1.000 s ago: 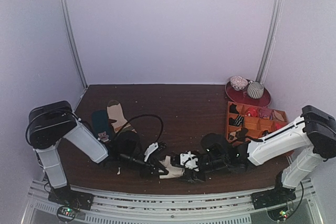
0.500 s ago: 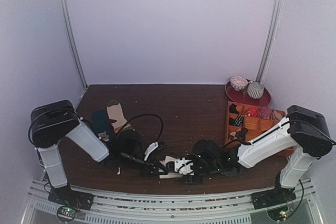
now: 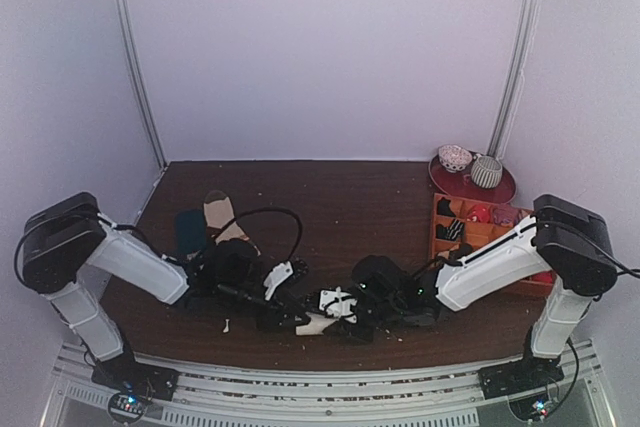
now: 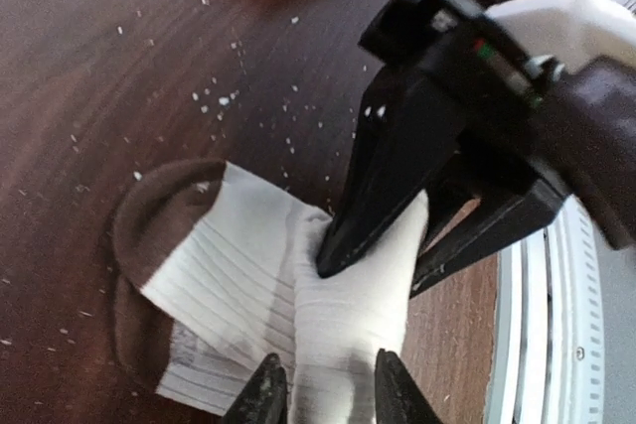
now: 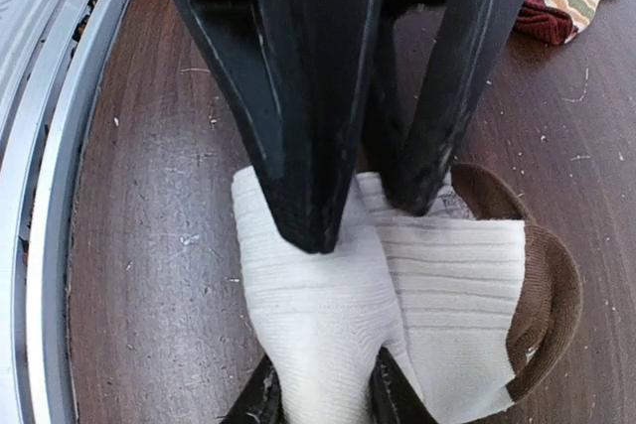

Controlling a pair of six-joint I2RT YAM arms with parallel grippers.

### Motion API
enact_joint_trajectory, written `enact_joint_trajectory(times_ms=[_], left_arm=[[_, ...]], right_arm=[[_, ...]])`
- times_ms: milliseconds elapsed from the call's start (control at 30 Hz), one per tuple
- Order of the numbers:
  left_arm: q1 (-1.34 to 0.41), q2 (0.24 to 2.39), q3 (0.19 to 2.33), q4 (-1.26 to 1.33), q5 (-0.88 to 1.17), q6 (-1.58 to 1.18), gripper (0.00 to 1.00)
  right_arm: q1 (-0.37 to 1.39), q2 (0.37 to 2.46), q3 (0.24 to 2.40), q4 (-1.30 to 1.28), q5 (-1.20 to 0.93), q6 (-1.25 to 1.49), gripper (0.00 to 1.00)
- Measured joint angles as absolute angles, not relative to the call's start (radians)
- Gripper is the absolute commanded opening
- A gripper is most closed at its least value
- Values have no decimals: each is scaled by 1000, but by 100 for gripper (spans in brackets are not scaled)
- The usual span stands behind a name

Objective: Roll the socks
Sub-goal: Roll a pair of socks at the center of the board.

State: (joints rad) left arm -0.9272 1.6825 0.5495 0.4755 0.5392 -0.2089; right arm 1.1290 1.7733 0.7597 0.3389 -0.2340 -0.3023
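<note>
The socks [image 3: 318, 323] lie near the table's front edge, cream-white with tan-brown ends, stacked flat with one long side folded up into a thick ridge [image 4: 348, 345]. My left gripper [image 4: 328, 394] sits at one end of that ridge, and the fabric fills the gap and touches both fingers. My right gripper [image 5: 373, 220] comes from the opposite end, with its two black fingers pressed on either side of the same ridge [image 5: 318, 315]. From above, the left gripper [image 3: 298, 319] and right gripper [image 3: 338, 317] meet tip to tip over the socks. The brown ends [image 5: 547, 295] lie flat beside the ridge.
A tan striped sock [image 3: 222, 215] and a dark teal sock [image 3: 190, 232] lie at the left. An orange divided tray [image 3: 490, 237] and a red plate [image 3: 470, 185] with two bowls stand at the right. The metal rail [image 5: 40, 196] runs close along the front edge.
The right arm has reached further left and its jaws have narrowed onto the ridge. The left jaws have widened around it, and the left arm's base link has swung left.
</note>
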Motion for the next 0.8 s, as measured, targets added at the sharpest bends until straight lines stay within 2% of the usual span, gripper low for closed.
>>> enact_joint_trajectory(times_ms=[167, 300, 567, 667, 800], left_arm=[[-926, 1470, 506, 449, 461, -99, 33], [-926, 1359, 434, 503, 444, -17, 39], [-941, 1459, 349, 626, 459, 34, 38], [-952, 1517, 347, 677, 476, 35, 34], [-967, 1595, 356, 726, 489, 45, 42]], right_arm=[[1087, 1808, 876, 165, -339, -262, 23], [1039, 1872, 1005, -3, -468, -234, 24], [952, 1977, 1159, -192, -694, -157, 24], [937, 1998, 1184, -223, -735, -138, 23], [928, 2017, 1211, -257, -764, -122, 23]])
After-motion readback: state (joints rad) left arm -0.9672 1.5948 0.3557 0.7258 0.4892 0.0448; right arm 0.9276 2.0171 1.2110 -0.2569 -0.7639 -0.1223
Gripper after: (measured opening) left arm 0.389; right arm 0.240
